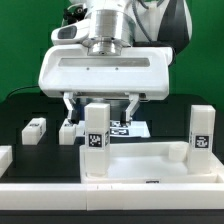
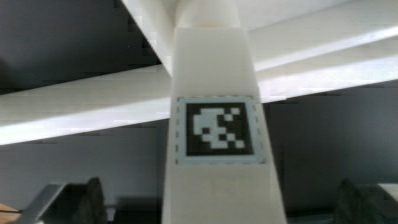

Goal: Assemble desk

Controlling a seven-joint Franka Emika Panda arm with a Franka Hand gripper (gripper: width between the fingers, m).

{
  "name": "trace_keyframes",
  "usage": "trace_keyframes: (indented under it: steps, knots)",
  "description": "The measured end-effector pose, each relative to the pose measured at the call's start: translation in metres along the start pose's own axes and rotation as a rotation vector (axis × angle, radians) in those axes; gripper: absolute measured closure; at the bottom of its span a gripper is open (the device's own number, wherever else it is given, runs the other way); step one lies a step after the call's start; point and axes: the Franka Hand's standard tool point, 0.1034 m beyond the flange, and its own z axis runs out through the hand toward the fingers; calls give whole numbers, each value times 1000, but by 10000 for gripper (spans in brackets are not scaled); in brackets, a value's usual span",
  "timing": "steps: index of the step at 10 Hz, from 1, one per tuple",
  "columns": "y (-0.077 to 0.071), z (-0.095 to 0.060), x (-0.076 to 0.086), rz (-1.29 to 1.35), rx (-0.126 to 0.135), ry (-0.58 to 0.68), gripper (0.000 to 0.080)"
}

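Here, a white square plastic leg (image 1: 96,140) stands unheld at a corner of the white rimmed tabletop (image 1: 150,158), likely socketed; the gripper (image 1: 100,110) straddles it, jaws apart.

There's the first leg (image 1: 96,140) upright at the tabletop (image 1: 150,160) corner on the exterior view's left, the second leg (image 1: 201,135) upright at the corner on its right. Over the first leg hangs the gripper (image 1: 100,106), one finger each side, not touching. Further left, the third leg (image 1: 35,128) and fourth leg (image 1: 68,130) lie on the table (image 1: 25,105); the marker board (image 1: 128,128) sits behind.
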Motion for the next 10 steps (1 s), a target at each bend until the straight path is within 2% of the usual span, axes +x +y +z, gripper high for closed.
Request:
trace_keyframes:
  steps: [4, 5, 9, 10]
  knots:
    - [2, -2, 9, 12, 8, -39, 150]
    - [0, 2, 2, 23, 24, -150, 150]
    - [-11, -2, 8, 45, 83, -454, 150]
    - [-11, -1, 11, 48, 91, -523, 150]
